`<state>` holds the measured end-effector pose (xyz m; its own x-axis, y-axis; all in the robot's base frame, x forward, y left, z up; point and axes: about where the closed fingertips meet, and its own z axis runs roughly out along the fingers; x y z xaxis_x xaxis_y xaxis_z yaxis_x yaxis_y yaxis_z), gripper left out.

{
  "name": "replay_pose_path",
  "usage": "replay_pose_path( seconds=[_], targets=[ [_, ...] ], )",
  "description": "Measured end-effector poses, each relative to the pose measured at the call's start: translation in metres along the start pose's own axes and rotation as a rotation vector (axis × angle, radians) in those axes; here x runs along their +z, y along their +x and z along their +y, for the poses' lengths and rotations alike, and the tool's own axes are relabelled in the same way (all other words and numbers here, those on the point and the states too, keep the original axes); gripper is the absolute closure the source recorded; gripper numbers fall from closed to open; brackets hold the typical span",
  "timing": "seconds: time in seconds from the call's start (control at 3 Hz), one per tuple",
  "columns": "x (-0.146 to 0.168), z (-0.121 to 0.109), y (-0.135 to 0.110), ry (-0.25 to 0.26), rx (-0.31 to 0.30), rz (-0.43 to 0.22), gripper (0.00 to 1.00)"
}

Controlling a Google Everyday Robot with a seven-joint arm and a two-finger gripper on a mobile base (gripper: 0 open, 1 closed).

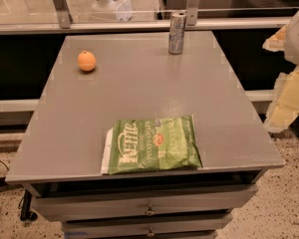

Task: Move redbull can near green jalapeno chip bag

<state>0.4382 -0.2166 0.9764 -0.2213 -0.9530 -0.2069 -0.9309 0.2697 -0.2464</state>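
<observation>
Grey desk (pixel 139 93) bears the green jalapeno chip bag (pixel 152 144) flat at its front edge. The arm's tool (pixel 285 101) hangs beyond the right edge, whether open or closed I cannot tell. The redbull can (pixel 177 33) stands upright at the back edge, and an orange (pixel 86 60) sits near the back-left corner.

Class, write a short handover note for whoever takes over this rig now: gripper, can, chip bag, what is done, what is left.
Gripper: right edge of view, beside the table, touching nothing on it.
Redbull can: upright at the table's far edge.
Green jalapeno chip bag: flat at the near edge, far from the can.
Done: nothing yet.
Left: grasp the can, set it by the bag.
</observation>
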Motion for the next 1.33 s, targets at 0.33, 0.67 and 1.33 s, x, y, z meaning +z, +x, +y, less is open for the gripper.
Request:
replay_pose_path(
  seconds=[0.33,0.67,1.33],
  targets=[
    [0.000,0.000,0.000,0.000,0.000,0.000,0.00],
    [0.000,-0.002,-0.002,0.015,0.007,-0.018,0.00],
    [0.047,-0.053,-0.018,0.109,0.056,-0.179,0.00]
  ],
)
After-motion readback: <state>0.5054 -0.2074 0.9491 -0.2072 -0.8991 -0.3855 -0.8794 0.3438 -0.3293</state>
